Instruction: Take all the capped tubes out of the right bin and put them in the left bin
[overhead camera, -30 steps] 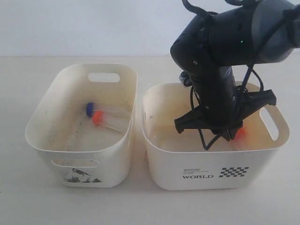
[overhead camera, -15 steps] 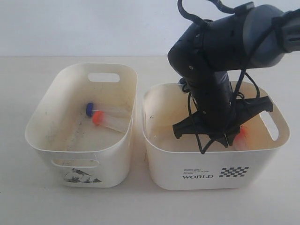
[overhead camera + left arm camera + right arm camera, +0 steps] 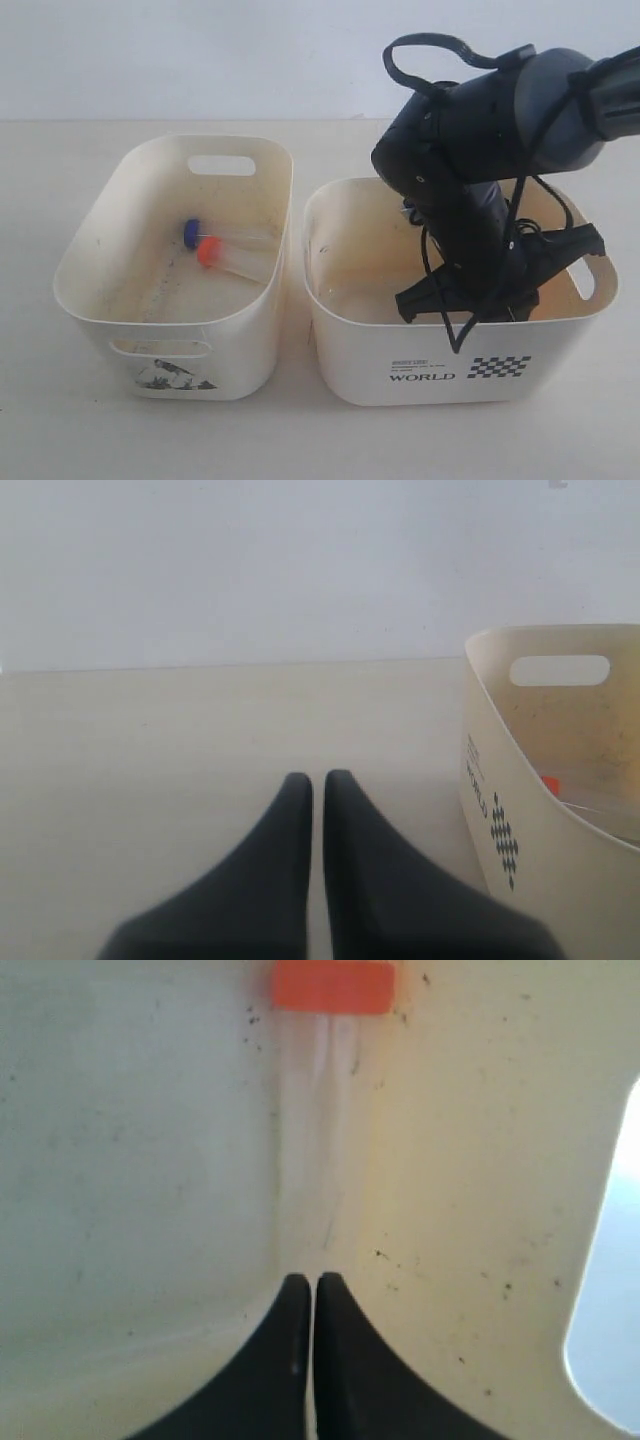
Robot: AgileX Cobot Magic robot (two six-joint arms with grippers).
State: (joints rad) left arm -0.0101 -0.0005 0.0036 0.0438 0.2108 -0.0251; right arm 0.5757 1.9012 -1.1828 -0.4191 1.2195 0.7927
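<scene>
Capped tube (image 3: 315, 1110) on right bin (image 3: 350, 340) floor, just beyond the down-pointing right claw (image 3: 305, 1282), jaws together.

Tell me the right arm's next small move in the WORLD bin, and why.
Probably open the right gripper: its jaws are shut, while the orange-capped tube lies ahead of them on the floor of the right bin, not yet grasped.

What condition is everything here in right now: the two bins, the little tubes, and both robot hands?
Left bin: upright, two tubes inside.
Blue-capped tube: cap on, lying in that bin.
Orange-capped tube: cap on, lying beside the blue one.
Right bin: upright, one tube inside.
Third tube: orange cap on, lying flat on the bin floor, not gripped.
Right hand: shut, empty, tips near that tube's end.
Left hand: shut, holding nothing.
</scene>
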